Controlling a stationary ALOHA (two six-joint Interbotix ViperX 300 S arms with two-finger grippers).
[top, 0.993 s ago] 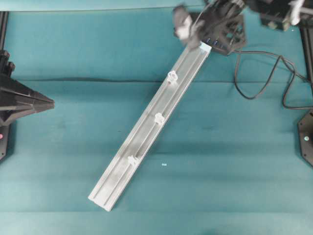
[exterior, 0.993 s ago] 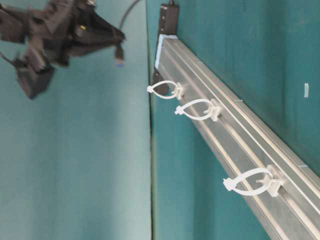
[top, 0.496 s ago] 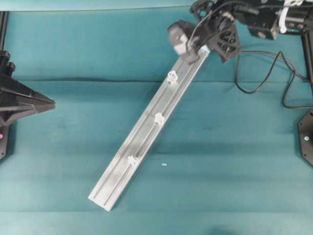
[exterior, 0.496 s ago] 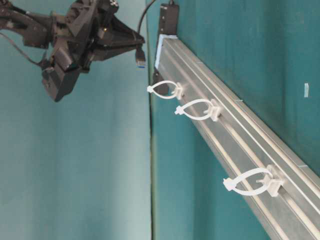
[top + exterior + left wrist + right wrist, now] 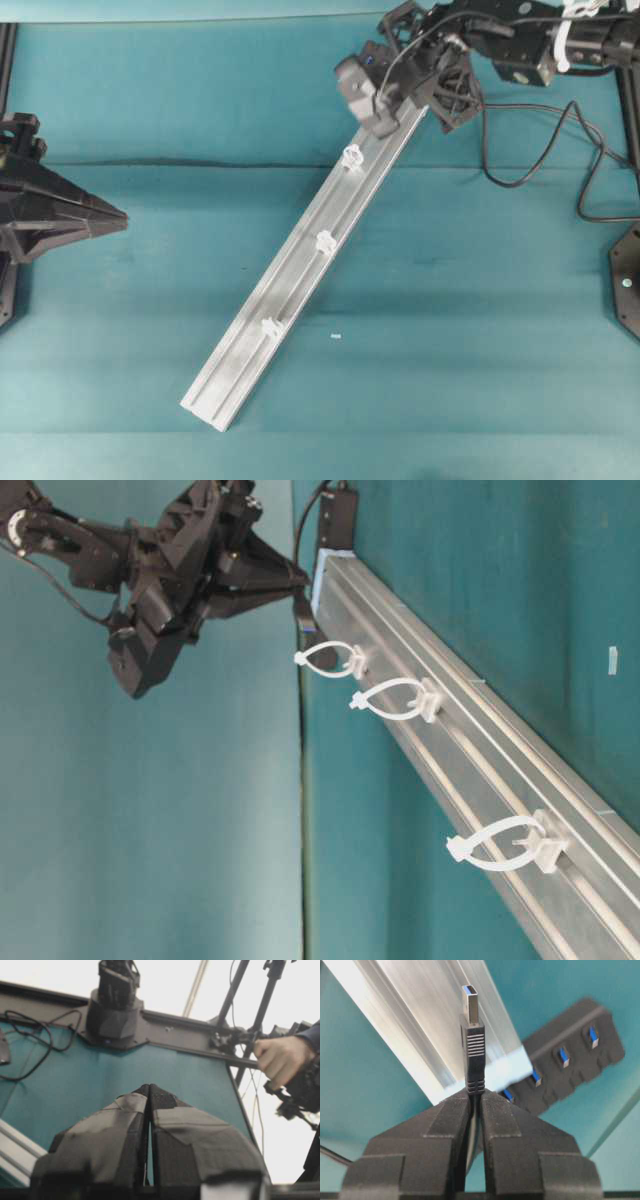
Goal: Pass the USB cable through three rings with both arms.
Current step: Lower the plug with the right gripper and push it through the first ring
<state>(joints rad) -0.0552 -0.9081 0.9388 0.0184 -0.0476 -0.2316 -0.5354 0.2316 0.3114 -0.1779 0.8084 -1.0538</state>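
Observation:
My right gripper [image 5: 475, 1091] is shut on the USB cable [image 5: 472, 1045], whose black plug with a blue-lined metal tip sticks out past the fingertips. Side-on, the plug [image 5: 303, 615] hangs just above the first of the three rings [image 5: 330, 658], over the far end of the silver rail [image 5: 480, 730]. The other two white rings [image 5: 392, 699] [image 5: 497, 844] follow along the rail. From overhead the right gripper [image 5: 400, 100] is at the rail's top end, close to the first ring [image 5: 351, 156]. My left gripper [image 5: 125, 220] is shut and empty at the left edge, far from the rail [image 5: 290, 290].
A black multi-port hub [image 5: 570, 1060] lies beyond the rail's far end. The cable's slack [image 5: 530, 170] loops over the teal cloth at the right. A person's hand [image 5: 280, 1060] shows beyond the table in the left wrist view.
The right gripper has carried the plug down and left, from off the rail's end to just above the first ring. The left gripper has edged slightly right.

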